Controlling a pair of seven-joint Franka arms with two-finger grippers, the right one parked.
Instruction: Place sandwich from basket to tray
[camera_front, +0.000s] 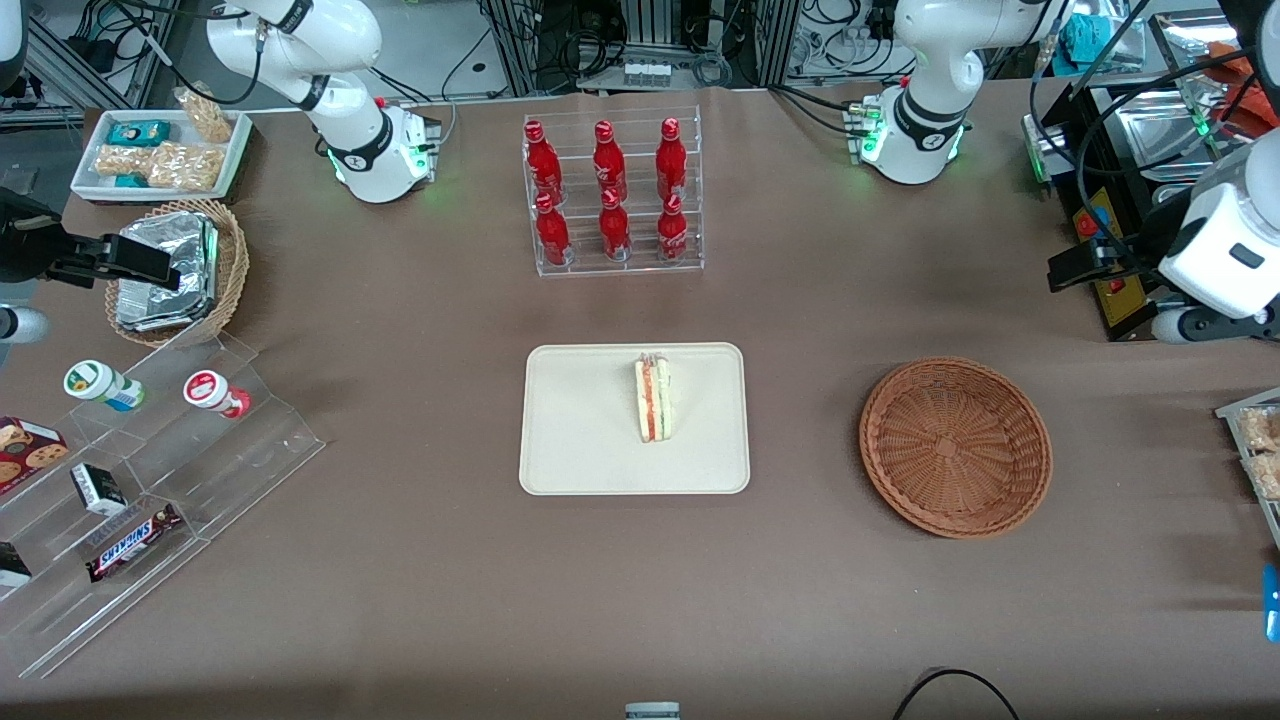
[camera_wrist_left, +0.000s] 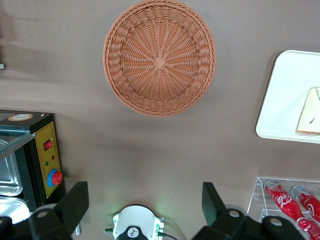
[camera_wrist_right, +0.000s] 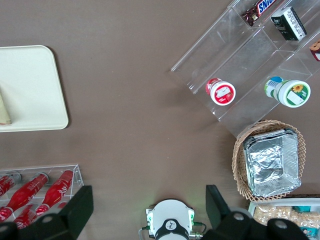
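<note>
The left arm's gripper (camera_wrist_left: 145, 210) hangs high above the table at the working arm's end, with its 2 fingers (camera_wrist_left: 75, 202) spread wide apart, holding nothing and touching nothing. In the front view the gripper (camera_front: 1075, 268) appears as a dark block just beside a black control box (camera_front: 1100, 250), well apart from the basket. Only the left wrist view shows the gap between the fingers; through it appears the working arm's white base (camera_wrist_left: 135, 227). That view also reveals the box face, with a red switch and a red-and-blue knob (camera_wrist_left: 54, 177).

The basket (camera_front: 955, 447) lies below the gripper, nearer the front camera, and its woven floor is bare; the left wrist view shows its whole interior (camera_wrist_left: 159, 57).

The tray (camera_front: 575, 420) sits at mid-table, well apart from the basket. The sandwich (camera_front: 652, 399) lies on it, filling edge up, closer to the tray's basket-side edge. The left wrist view shows only two corners of the tray (camera_wrist_left: 285, 100) and part of the sandwich (camera_wrist_left: 310, 112).

Only the front view shows all 6 red bottles (camera_front: 610, 190) in their clear rack, farther from the camera than the tray.
</note>
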